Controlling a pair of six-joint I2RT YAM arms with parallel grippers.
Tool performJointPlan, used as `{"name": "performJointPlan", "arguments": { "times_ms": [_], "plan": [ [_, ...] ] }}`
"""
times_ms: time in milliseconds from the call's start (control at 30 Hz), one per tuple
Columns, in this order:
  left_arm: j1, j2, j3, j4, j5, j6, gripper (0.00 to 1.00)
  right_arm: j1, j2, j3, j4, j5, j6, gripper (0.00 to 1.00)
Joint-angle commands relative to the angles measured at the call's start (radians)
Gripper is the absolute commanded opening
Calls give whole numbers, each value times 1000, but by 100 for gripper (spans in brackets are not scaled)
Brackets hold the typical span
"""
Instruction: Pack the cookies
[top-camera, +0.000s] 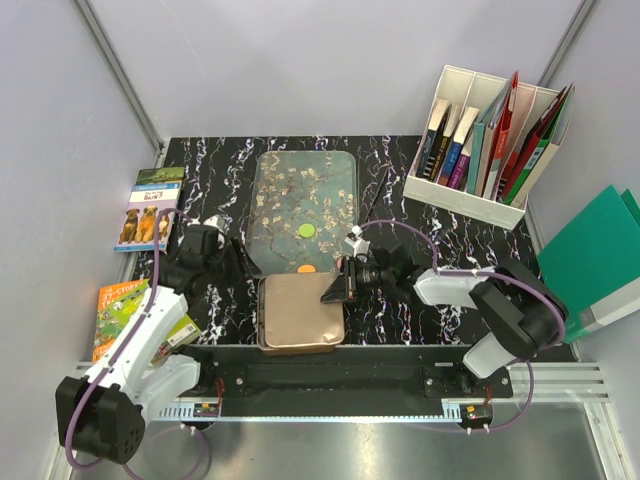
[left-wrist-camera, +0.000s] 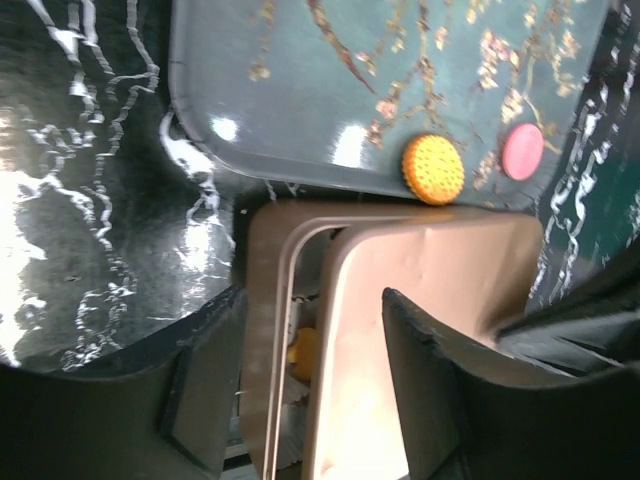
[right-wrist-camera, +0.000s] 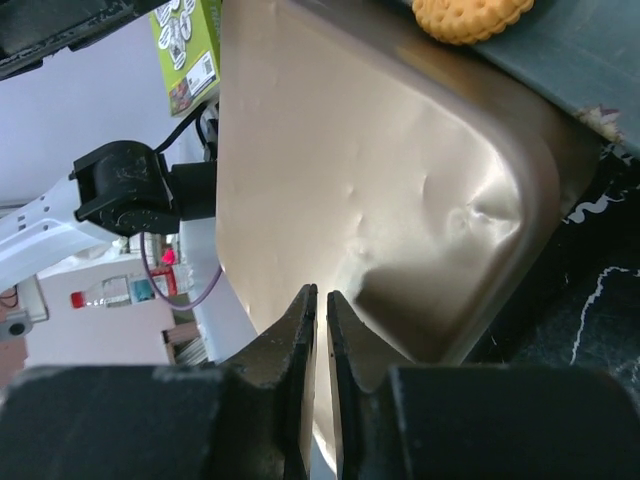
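Observation:
A beige tin box (top-camera: 300, 345) sits at the near edge of the blossom tray (top-camera: 275, 180), and its lid (top-camera: 300, 310) rests on it, shifted sideways. My right gripper (top-camera: 338, 288) is shut on the lid's right edge (right-wrist-camera: 350, 180), with the fingers (right-wrist-camera: 300, 330) nearly touching. My left gripper (left-wrist-camera: 312, 300) is open and straddles the box's left rim (left-wrist-camera: 260, 350) and the lid's edge (left-wrist-camera: 430, 290). Through the gap I see a yellow-orange cookie (left-wrist-camera: 303, 355) in a white paper cup. On the tray lie an orange cookie (top-camera: 305, 268), a green one (top-camera: 307, 230) and a pink one (left-wrist-camera: 522, 151).
A dog book (top-camera: 148, 210) and a green booklet (top-camera: 122, 312) lie to the left of the left arm. A white file box of books (top-camera: 490, 140) stands at the back right. A green folder (top-camera: 595, 250) lies at the far right.

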Motion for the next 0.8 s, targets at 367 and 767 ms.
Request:
{"name": "performJointPlan", "arguments": {
  "times_ms": [367,767],
  "plan": [
    [5,0,-28,-38,-157,-106,37,9,-293,117,-408,268,-154,16],
    [2,35,-58,-41,-168,-143,22,10,-340,169,-856,760,-200,11]
  ]
}}
